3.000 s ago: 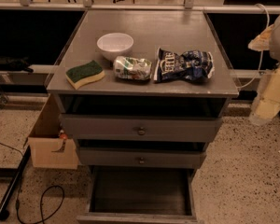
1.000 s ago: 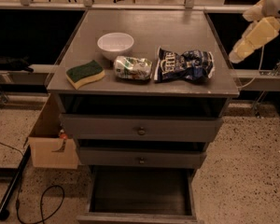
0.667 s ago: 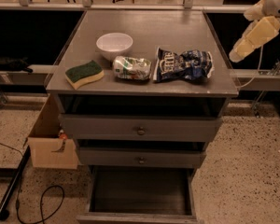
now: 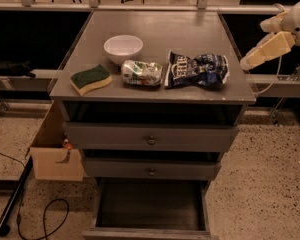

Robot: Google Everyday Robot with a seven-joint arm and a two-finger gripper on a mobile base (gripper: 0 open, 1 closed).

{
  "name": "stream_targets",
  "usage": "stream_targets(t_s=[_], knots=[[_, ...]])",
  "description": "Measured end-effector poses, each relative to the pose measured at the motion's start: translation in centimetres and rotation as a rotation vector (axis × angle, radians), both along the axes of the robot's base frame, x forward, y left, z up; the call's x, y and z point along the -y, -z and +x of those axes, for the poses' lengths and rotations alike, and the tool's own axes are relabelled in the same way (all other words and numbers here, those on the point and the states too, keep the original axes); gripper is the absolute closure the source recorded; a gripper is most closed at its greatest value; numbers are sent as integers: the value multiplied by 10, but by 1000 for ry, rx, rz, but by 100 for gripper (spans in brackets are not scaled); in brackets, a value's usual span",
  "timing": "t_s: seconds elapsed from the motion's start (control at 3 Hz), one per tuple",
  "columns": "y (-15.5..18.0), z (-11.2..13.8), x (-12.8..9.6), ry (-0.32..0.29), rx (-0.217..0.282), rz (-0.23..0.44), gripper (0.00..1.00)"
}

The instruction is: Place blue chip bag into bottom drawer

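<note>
The blue chip bag (image 4: pixel 196 70) lies flat on the grey cabinet top (image 4: pixel 155 24), at the front right, with its white lettered end toward the left. The bottom drawer (image 4: pixel 149 209) is pulled out, and its dark interior shows nothing inside. My gripper (image 4: pixel 251 60) hangs at the right edge of the view, just right of the cabinet top and a short way right of the bag, above the top's height. It holds nothing.
A white bowl (image 4: pixel 123 48), a green-and-yellow sponge (image 4: pixel 90 78) and a small green-and-white foil bag (image 4: pixel 141 72) lie left of the chip bag. Two upper drawers (image 4: pixel 151 140) with knobs are closed. A cardboard box (image 4: pixel 55 154) and a cable (image 4: pixel 40 219) are on the floor at left.
My gripper has moved sideways at about the same height and come slightly closer to the bag. The objects on top have not moved.
</note>
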State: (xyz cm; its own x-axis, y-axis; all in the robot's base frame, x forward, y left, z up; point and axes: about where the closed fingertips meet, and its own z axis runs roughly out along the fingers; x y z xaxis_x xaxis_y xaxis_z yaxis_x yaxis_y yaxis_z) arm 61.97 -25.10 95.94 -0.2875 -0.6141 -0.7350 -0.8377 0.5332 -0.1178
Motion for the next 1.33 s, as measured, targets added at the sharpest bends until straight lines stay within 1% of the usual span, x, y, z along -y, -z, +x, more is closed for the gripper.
stream_targets(t_s=[0.33,0.67,1.0,1.33], knots=[[18,25,4,17,12,125,0],[31,45,0,21,0,125,0],[51,60,-8,24,-37,93,0],[70,68,-10,30,-69,72,0]])
